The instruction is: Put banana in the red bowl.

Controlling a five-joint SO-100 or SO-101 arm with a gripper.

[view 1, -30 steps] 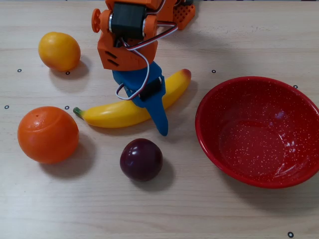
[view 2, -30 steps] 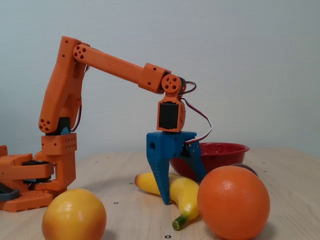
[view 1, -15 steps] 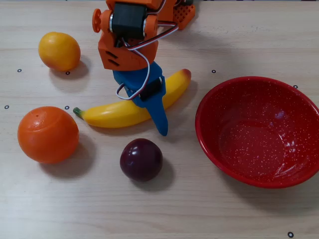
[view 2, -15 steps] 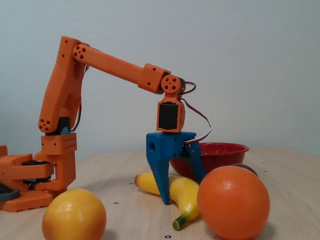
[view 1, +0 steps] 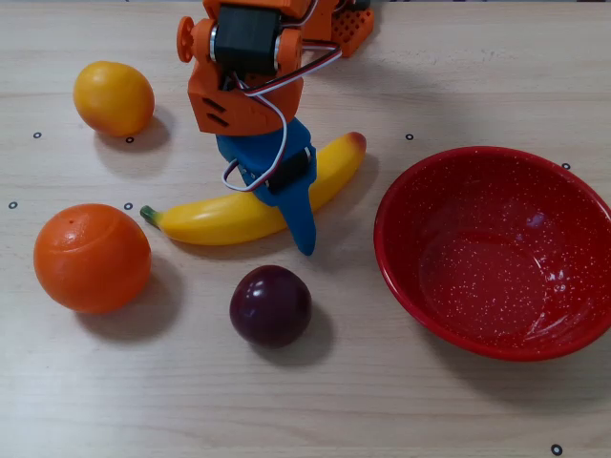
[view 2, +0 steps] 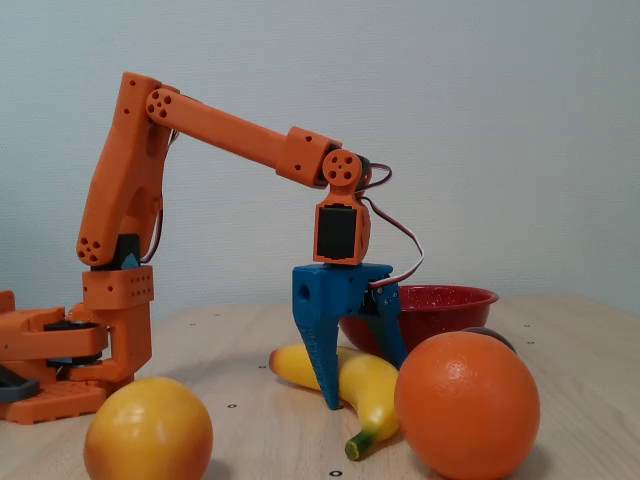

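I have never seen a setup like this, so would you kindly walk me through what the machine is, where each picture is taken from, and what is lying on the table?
The orange machine is a small jointed robot arm bolted at the table's edge. Its blue tip is the claw, two fingers that pinch things.

One picture looks straight down from above. The other comes from a camera standing low beside the table, so the nearest fruits loom large.

On the wooden table lie a yellow banana, a large orange, a smaller yellow-orange fruit, a dark plum and an empty red bowl with white speckles.

The claw is lowered over the middle of the banana with one finger on each side. The banana lies on the table, not lifted. Whether the fingers actually press it, I cannot tell.
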